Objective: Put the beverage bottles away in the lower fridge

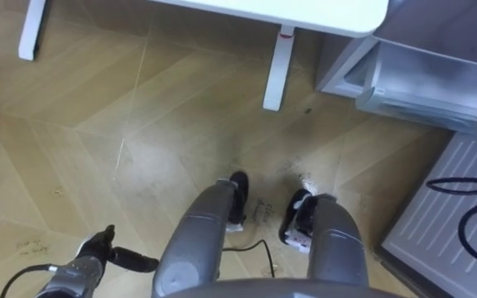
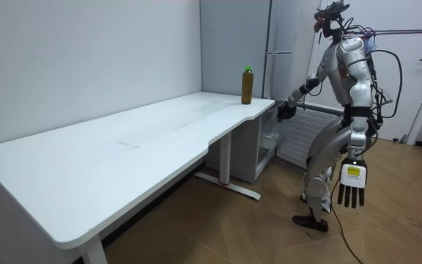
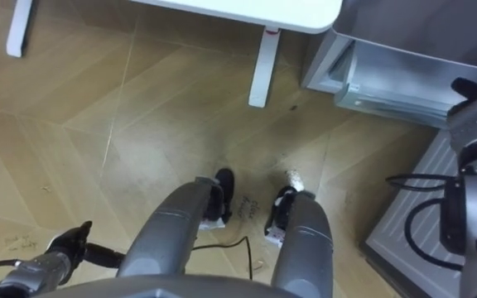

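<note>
The amber green-capped plastic bottle [image 2: 247, 86] is standing at the white table's [image 2: 123, 147] far corner: probably stiff, slick, best gripped mid-body. Left hand [image 2: 350, 192] is hanging loose and empty; right hand [image 2: 284, 111] is held forward, its state I cannot tell.

Bare floor [image 1: 180, 124] before the lower fridge [image 1: 421, 83], between table leg [image 1: 277, 70] and ribbed white panel [image 1: 437, 219].

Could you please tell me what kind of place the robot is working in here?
Probably an office or test room rather than a home kitchen: a long white desk with a single bottle on it, a fridge standing open at the desk's end, and a wood floor.
</note>
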### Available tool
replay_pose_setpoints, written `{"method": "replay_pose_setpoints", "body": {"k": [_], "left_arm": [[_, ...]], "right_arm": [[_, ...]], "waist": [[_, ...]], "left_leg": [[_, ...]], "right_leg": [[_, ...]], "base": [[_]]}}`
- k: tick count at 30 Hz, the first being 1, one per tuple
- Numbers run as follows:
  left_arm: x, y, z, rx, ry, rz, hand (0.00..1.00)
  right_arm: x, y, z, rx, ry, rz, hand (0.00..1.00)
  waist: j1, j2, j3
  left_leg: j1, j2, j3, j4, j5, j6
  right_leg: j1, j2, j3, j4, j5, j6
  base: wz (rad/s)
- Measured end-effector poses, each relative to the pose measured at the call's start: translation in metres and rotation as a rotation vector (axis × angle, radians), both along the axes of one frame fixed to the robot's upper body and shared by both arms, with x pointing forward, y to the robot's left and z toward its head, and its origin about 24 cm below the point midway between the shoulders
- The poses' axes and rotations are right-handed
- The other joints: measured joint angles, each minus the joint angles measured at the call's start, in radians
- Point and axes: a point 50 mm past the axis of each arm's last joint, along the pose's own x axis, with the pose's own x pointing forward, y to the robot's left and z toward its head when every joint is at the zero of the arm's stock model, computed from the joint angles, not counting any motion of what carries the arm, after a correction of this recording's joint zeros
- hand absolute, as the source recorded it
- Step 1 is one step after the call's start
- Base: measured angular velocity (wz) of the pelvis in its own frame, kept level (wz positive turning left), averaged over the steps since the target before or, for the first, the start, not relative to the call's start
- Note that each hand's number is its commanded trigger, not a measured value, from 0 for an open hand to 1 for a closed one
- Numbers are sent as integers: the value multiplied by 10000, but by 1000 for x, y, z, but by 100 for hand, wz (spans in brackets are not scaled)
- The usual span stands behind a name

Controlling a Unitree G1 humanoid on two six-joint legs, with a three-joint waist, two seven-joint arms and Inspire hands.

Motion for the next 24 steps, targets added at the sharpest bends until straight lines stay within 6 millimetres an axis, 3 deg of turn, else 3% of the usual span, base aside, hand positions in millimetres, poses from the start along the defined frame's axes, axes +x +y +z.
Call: {"method": "replay_pose_setpoints", "body": {"k": [5, 10, 11, 12, 16, 19, 24], "left_arm": [[-2, 1, 0, 188, 13, 67, 0], [-3, 1, -1, 300, 22, 112, 0], [-3, 1, -1, 320, 32, 120, 0], [-4, 1, -1, 335, 68, 112, 0], [-5, -1, -2, 319, 140, -31, 0], [-5, -5, -3, 263, 292, -444, 0], [-6, -7, -4, 110, 402, -509, 0]], "right_arm": [[10, 6, 19, -618, -310, -597, 0], [14, 12, 26, -1894, 148, -447, 0], [15, 13, 28, -2516, 355, -180, 34], [16, 15, 28, -2974, 595, 39, 100], [17, 17, 29, -3121, 596, 216, 100], [19, 19, 26, -2248, -11, 291, 100], [25, 28, 14, 2184, -2743, -310, 97]], "waist": [[-78, -19, 11], [-207, -11, 7], [-240, -11, 6], [-293, -10, 6], [-342, -4, 2], [-359, -8, 4], [-395, 9, -3]], "left_leg": [[1, 3, 57, 10, -2, 3], [-41, 48, 67, 27, -2, 1], [-47, 52, 67, 28, -1, 1], [-54, 55, 70, 28, 0, 0], [-53, 62, 88, 31, 0, 0], [-32, 102, 134, 46, 1, -1], [36, 262, 76, 28, 32, -59]], "right_leg": [[-48, 14, 80, 15, 5, 11], [-97, 65, 73, 2, 15, 5], [-106, 67, 73, 3, 21, -1], [-114, 68, 74, 5, 27, -8], [-126, 68, 83, 12, 54, -19], [-110, 62, 111, 19, 90, -58], [76, 240, 18, -226, 201, -120]], "base": [[-4], [-2], [0], [0], [-2], [-3], [-4]]}}
